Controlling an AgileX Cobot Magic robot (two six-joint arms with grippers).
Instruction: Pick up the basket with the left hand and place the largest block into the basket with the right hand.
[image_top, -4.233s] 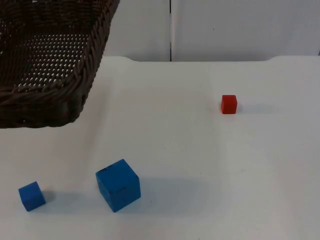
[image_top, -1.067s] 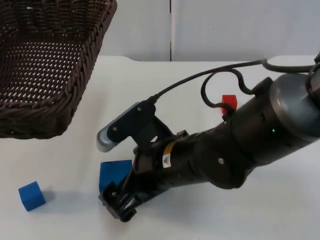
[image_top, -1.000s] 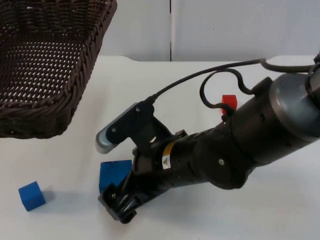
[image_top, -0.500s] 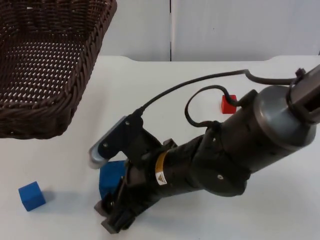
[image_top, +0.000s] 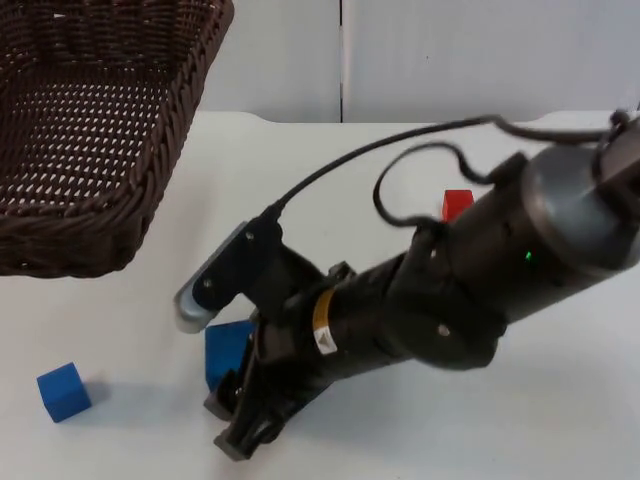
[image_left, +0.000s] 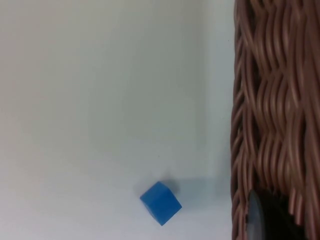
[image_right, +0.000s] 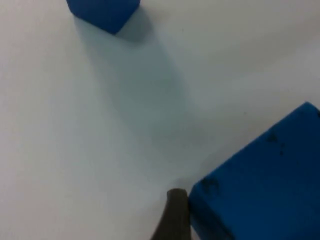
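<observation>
Wicker, dark brown: the basket (image_top: 95, 130) sits up in the air at the top view's left, tilted so its open weave floor faces the camera, well clear of the white table (image_top: 420, 170). L wrist view has the basket's woven wall (image_left: 275, 100) close up, with a black fingertip against its rim, so the left gripper is holding that rim; can't tell how its jaws stand beyond that.

Right arm stretches in from the right, diagonally across the table twd the near-left. Right gripper (image_top: 245, 420) is down low at the big blue block (image_top: 228, 350), which is partly hidden behind the arm's body in the top view. R wrist view: big blue block (image_right: 265, 180) fills one side, a dark fingertip (image_right: 174, 215) touching, or all but touching, its edge. Other finger can't be made out, so whether the jaws are spread round the block or pinching it — can't tell. Whether the block is still on the table or just off it — also can't tell.

Small blue block (image_top: 64, 391) rests on the table near-left, apart from the gripper; seen too from both wrists (image_left: 160, 203) (image_right: 102, 12). Red block (image_top: 455, 203) peeks out behind the right arm, far side, well apart from the blue ones.
</observation>
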